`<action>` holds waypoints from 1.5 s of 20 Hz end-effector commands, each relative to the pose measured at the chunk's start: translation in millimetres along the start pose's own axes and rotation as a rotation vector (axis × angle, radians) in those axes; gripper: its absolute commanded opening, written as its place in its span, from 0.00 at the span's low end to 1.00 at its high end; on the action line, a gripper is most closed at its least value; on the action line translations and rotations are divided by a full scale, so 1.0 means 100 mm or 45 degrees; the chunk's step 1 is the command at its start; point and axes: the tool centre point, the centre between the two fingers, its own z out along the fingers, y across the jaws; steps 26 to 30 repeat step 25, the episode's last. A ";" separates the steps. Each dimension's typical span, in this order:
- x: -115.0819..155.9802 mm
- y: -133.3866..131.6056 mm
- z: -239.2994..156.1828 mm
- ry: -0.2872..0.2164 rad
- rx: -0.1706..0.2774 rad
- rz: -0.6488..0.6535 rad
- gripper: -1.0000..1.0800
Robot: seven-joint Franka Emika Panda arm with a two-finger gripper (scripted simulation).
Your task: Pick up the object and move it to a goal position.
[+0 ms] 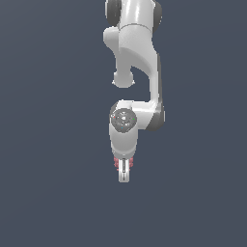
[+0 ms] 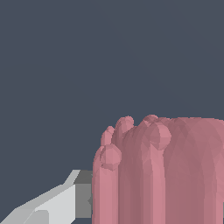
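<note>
- Ribbed pink object (image 2: 166,175) fills the lower right of the wrist view, lodged against one white finger (image 2: 57,203).
- Hand (image 1: 124,170) points downward, apparently clenched on the object (image 1: 116,163); only a sliver shows.
- Risk: ridged sides give uneven contact; it may slip during transfer.

Pinkish-red on the object (image 2: 162,175), plain, with paler rose highlights along its rounded ribs and darker rose in the grooves; in the exterior view only small red slivers (image 1: 116,163) at about 9 and 3 o'clock of the gripper (image 1: 124,172). White on the arm (image 1: 137,53), shaded grey, with black joint bands. White and mid-grey on the finger (image 2: 57,203). Flat slate blue-grey across the background (image 1: 48,144), unpatterned.
</note>
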 end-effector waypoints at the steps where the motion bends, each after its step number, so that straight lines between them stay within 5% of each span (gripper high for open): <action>1: -0.24 0.02 -0.03 -0.001 0.001 -0.002 0.00; 16: -1.82 0.09 -0.22 -0.001 0.001 -0.002 0.00; 30: -2.03 0.08 -0.24 -0.001 0.001 -0.002 0.00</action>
